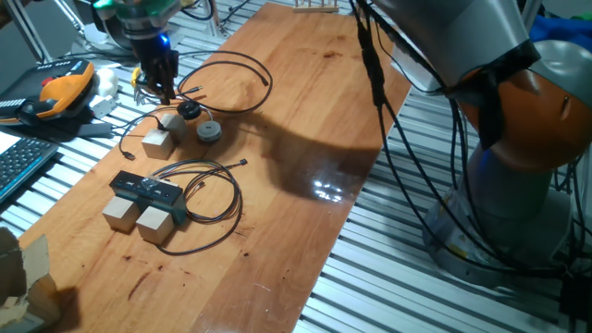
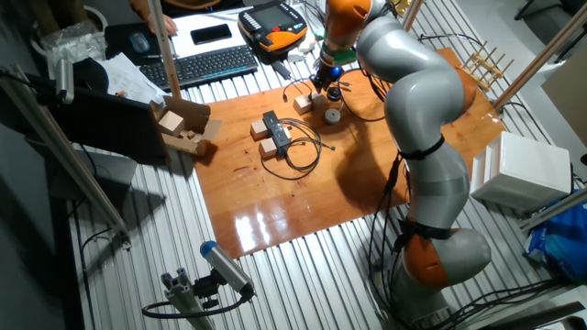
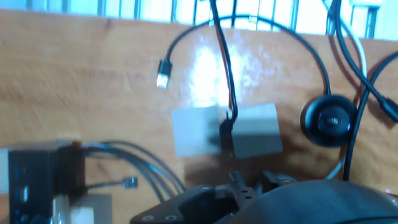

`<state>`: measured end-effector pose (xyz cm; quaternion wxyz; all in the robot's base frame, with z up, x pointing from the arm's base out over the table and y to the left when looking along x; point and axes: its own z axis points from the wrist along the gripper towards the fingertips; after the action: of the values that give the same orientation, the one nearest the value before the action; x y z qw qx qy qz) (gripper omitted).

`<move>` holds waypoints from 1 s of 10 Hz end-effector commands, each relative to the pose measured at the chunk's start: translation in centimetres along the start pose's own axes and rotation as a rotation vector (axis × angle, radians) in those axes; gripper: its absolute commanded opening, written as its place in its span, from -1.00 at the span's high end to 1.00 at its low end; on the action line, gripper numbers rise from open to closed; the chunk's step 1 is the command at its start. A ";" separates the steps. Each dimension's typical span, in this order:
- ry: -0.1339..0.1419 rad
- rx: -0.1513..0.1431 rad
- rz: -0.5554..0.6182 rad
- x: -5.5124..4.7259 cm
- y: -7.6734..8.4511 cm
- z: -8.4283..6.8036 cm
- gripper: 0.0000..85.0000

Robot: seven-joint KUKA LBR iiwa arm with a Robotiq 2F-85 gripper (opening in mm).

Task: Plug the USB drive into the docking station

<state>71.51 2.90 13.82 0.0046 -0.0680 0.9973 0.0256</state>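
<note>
The docking station (image 1: 146, 191) is a flat black bar resting against two pale wooden cubes at the table's near left, with a thin cable looped beside it; it also shows as the docking station (image 2: 274, 126) and at the hand view's left edge (image 3: 37, 174). My gripper (image 1: 167, 96) hangs a little above a third wooden cube (image 1: 157, 143), its fingers close together. In the hand view a small dark stick, probably the USB drive (image 3: 227, 137), lies just ahead of my gripper (image 3: 249, 180) over that cube (image 3: 193, 130). Whether the fingers hold it is unclear.
A black round puck (image 1: 190, 109) on a looped cable and a grey disc (image 1: 209, 131) lie right of the cube. A loose cable plug (image 3: 163, 78) lies beyond it. A teach pendant (image 1: 60, 92) and keyboard (image 1: 18, 162) sit off the table's left edge.
</note>
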 end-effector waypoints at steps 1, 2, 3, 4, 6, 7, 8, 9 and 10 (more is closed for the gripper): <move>-0.003 -0.005 -0.005 -0.4 -0.1 0.6 0.20; -0.005 -0.011 -0.010 -0.7 -0.1 1.1 0.20; -0.009 -0.015 -0.016 -0.9 -0.2 1.6 0.20; -0.013 -0.020 -0.018 -1.1 -0.2 2.0 0.20; -0.035 -0.031 -0.006 -1.6 0.4 2.8 0.20; -0.045 -0.033 0.000 -1.7 0.6 3.0 0.20; -0.053 -0.032 0.003 -1.9 0.6 3.1 0.20; -0.059 -0.034 0.005 -2.0 0.6 3.5 0.20; -0.066 -0.035 0.005 -2.2 0.7 3.7 0.20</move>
<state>73.59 4.05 10.15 0.0364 -0.0646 0.9962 0.0453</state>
